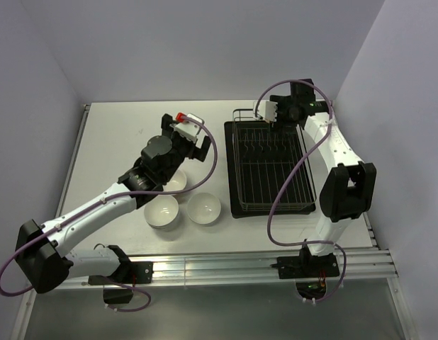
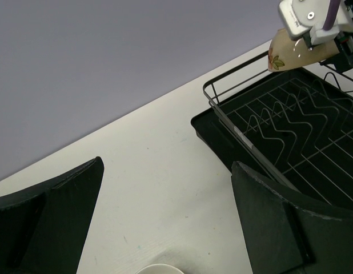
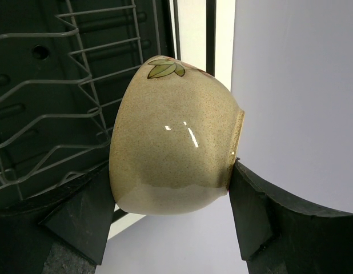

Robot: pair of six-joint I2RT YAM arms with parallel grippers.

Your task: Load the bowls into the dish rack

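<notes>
Three bowls on white table | purple walls | left gripper released | right gripper grasping tan bowl

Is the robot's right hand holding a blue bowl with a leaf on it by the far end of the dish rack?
Not quite. The bowl in the right gripper is tan-beige, not blue, as the right wrist view shows. The rest is right: it has a green leaf on it, and it is held by the far end of the dish rack.
</notes>
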